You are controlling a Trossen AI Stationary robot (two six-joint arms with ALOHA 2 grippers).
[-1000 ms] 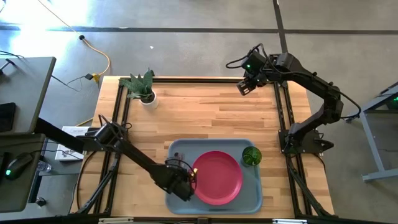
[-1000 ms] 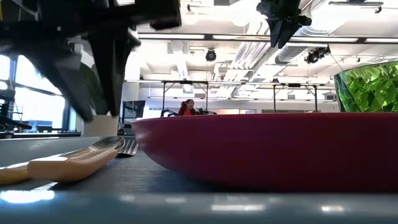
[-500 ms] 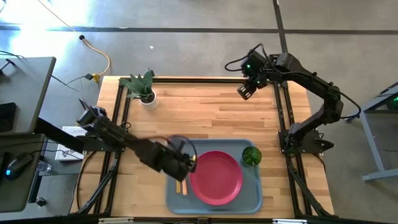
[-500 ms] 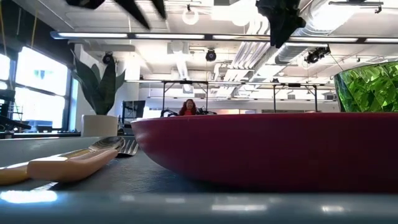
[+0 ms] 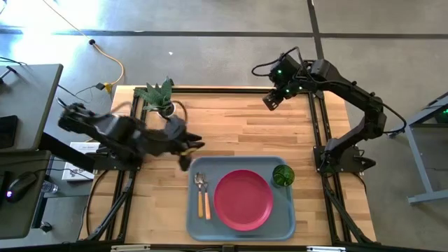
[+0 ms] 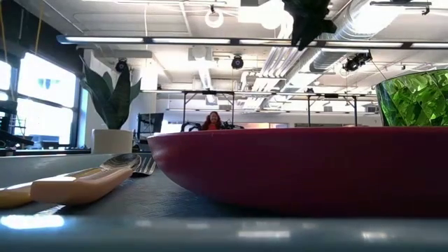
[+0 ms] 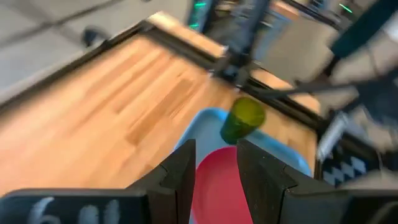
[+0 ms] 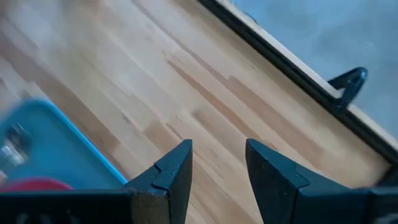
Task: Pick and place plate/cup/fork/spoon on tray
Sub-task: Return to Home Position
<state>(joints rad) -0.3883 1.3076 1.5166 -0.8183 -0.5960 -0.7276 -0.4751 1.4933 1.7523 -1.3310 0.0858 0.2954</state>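
Note:
The blue-grey tray lies at the table's near middle. On it are the pinkish-red plate, the green cup in its far right corner, and the spoon and fork side by side on its left part, orange handles toward the near edge. My left gripper hangs in the air just beyond the tray's far left corner, open and with nothing between its fingers. My right gripper is raised over the table's far right, open, with bare wood between its fingers.
A white pot with a green plant stands at the table's far left corner, close behind my left arm. Bare wood lies between the tray and the far edge. Black frame rails run along the table's sides. A person sits far back in the room.
My left gripper has risen from the tray's left part and swung back toward the table's far left, rolling as it went. The fork and spoon, hidden under it before, now show lying on the tray. My right gripper has turned a little in place.

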